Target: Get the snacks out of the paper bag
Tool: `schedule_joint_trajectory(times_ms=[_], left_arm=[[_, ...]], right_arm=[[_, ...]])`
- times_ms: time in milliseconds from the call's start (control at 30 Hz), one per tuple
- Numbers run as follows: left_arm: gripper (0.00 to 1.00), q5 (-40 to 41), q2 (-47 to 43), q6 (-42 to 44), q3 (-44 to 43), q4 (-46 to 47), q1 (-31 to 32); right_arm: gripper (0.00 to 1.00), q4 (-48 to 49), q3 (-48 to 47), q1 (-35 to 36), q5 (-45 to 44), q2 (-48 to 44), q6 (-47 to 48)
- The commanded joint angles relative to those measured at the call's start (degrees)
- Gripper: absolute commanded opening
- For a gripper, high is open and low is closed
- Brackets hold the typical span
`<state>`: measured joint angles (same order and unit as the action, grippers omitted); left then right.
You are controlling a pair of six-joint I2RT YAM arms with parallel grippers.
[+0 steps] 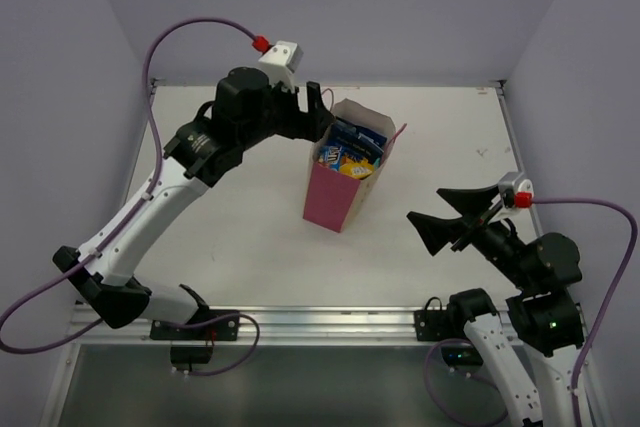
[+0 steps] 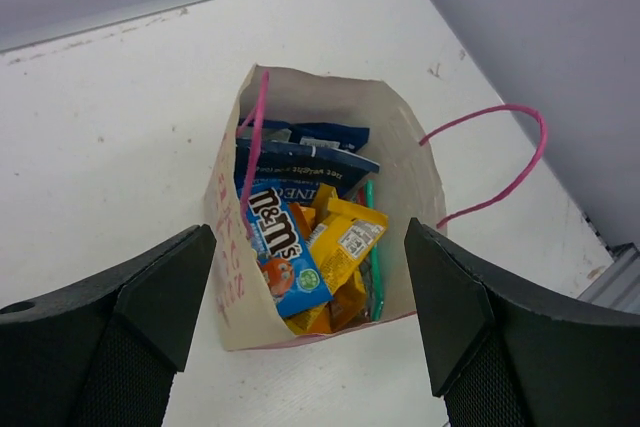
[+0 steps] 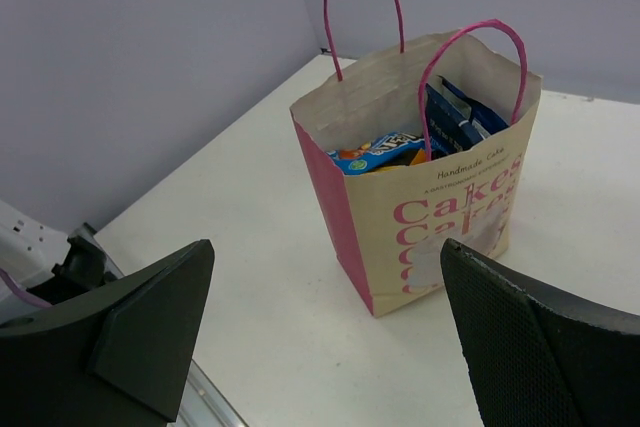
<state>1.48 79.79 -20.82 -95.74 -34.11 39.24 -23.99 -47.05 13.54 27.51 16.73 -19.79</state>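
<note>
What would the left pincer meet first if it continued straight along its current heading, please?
Probably the blue candy packet lying topmost inside the open paper bag, though depth is hard to judge.

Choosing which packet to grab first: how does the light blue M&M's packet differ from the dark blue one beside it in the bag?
The light blue M&M's packet is bright, with an orange character; the dark blue packet is navy with white print. The M&M's packet lies slanted on top, almost fully showing; the dark blue packet sits nearer the bag's wall, partly covered by it and looking wider. Both are glossy and inside the paper bag.
</note>
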Motion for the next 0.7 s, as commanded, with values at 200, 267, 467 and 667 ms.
schedule_joint_trajectory(times_ms=[200,267,467,667], left_arm=[[0.71,14.6,8.9,1.9,2.4,2.8,3.7],[0.69,16.6,11.5,2.8,-0.5,1.9,3.7],[0.52,20.2,18.2,3.9,-5.9,0.6,3.6],[0.02,19.7,21.3,6.4,-6.6,1.9,3.3]], right_arm=[[0.99,-0.2,-2.0,0.2,-0.5,0.6,0.5],[0.99,-0.4,-2.3,0.2,-1.0,1.0,0.5],[0.99,-5.6,-5.9,0.2,-3.5,5.5,2.4],[0.99,-5.2,-8.8,0.2,-4.0,10.1,3.5]])
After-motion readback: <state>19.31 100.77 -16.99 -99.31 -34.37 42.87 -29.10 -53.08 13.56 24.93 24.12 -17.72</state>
